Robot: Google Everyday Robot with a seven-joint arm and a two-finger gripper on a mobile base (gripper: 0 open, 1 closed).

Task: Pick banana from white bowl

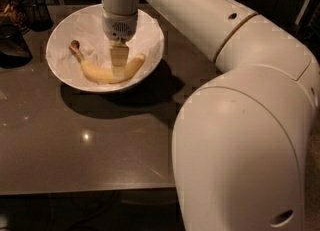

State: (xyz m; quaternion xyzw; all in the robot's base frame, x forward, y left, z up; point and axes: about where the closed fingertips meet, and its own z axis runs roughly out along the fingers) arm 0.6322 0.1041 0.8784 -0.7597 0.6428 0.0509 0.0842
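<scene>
The banana is pale yellow and curved, with a dark stem tip at its left end. It lies in the white bowl, which is lined with crumpled white paper and stands at the table's far left. My gripper hangs straight down from the white wrist into the bowl. It sits right over the banana's middle and hides part of it. The banana rests on the bowl's bottom.
A dark wire-mesh cup stands behind the bowl at the far left. A dark object sits at the left edge. My large white arm fills the right side. The brown table stretches toward its front edge.
</scene>
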